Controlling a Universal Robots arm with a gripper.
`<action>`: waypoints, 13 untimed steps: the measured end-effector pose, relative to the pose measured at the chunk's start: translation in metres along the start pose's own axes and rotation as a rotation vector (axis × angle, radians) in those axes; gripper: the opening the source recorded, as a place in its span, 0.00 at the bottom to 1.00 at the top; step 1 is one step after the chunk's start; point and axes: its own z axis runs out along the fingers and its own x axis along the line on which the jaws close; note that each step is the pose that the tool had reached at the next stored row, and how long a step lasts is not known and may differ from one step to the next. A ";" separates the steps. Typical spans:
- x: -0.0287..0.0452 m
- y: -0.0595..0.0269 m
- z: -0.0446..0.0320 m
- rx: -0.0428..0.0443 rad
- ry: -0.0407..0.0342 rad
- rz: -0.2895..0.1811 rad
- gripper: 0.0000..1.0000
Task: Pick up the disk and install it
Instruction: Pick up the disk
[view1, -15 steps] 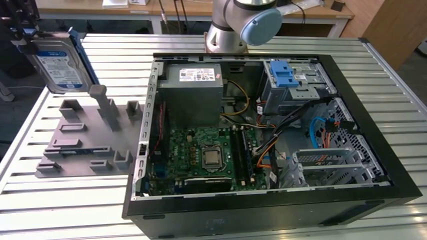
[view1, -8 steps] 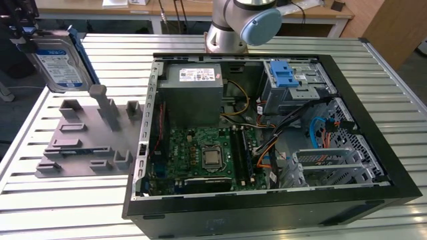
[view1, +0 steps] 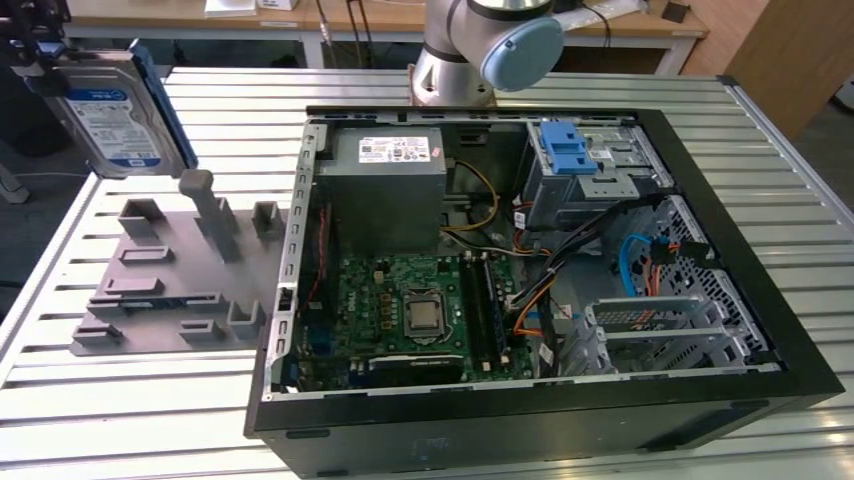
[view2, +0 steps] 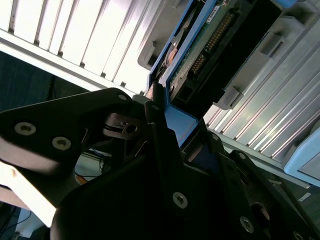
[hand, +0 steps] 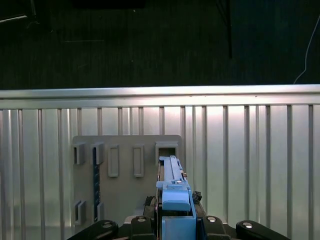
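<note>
The silver rectangular disk in its blue plastic carrier (view1: 118, 115) hangs at ten o'clock in the exterior view, above the grey slotted plastic stand (view1: 174, 280), with the black gripper (view2: 172, 122) clamped on its carrier edge, a hold from which it may well pivot or slip.

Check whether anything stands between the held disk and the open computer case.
Nothing visible does. The gripper holds the disk raised above the grey stand at the exterior view's left; the air across to the computer case looks open. Inside, cables lie beside the drive cage.
</note>
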 end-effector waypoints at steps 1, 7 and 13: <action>0.0000 0.0000 -0.0014 0.0000 0.0000 0.000 0.36; 0.0001 -0.0002 -0.0047 0.0021 -0.0001 0.000 0.36; 0.0003 -0.0003 -0.0122 0.0028 0.0000 0.000 0.36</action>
